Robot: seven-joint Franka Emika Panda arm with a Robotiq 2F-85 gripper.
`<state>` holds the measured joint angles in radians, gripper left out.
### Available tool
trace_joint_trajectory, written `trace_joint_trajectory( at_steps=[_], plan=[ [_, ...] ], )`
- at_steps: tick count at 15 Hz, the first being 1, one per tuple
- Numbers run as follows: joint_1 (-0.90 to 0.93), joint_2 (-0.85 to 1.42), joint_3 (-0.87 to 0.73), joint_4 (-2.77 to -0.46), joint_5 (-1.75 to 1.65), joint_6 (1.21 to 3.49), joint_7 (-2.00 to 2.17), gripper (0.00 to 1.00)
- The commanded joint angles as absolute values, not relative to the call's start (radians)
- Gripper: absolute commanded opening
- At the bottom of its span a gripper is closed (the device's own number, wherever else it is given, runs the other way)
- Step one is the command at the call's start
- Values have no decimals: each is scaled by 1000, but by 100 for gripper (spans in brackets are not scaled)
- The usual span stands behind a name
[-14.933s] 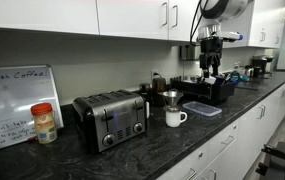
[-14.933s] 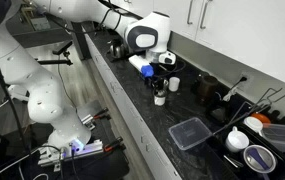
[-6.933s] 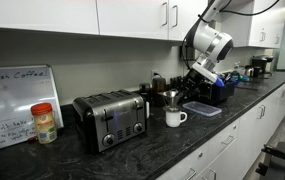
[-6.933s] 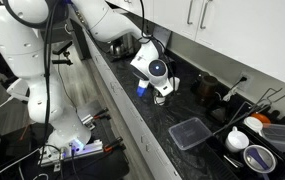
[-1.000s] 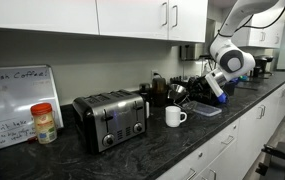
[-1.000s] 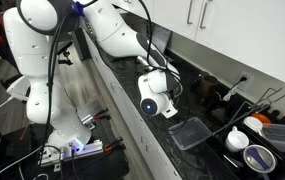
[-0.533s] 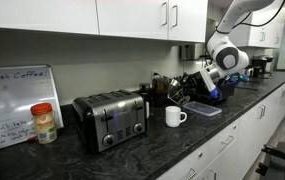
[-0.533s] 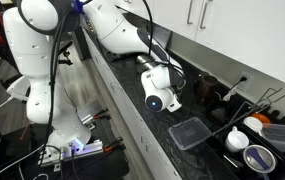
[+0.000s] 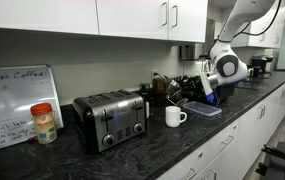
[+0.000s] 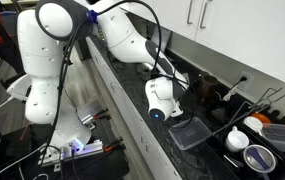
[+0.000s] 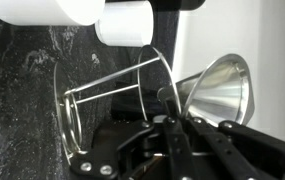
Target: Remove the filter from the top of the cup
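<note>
- Your end effector is pressed together, pinching the filter by the thin wire at its rim, where the wire cage meets the silvery funnel.
- The filter hangs in the air tipped onto its side. In an exterior view it sits above and just to one side of the cup, not touching it.
- The cup stands upright on the bench with its mouth bare, so the lift-off looks done and only the set-down remains.
- Expect the filter to be light and stiff, but smooth metal is slippery. A grip on one wire probably lets it swing or twist.
- The rim is the sensible hold, since the cone wall would likely slide out. Move gently, and loosen only once the filter rests on the bench.
</note>
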<state>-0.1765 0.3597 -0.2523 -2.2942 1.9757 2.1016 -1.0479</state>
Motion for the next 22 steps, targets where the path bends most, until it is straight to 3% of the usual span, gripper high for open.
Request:
trace_joint_trajectory(
  at_steps=[1, 22],
  plan=[
    [-206, 418, -259, -2261, 1993, 2027, -1029, 1],
    [-226, 488, -302, -2292, 1971, 1967, -1066, 1]
  ],
)
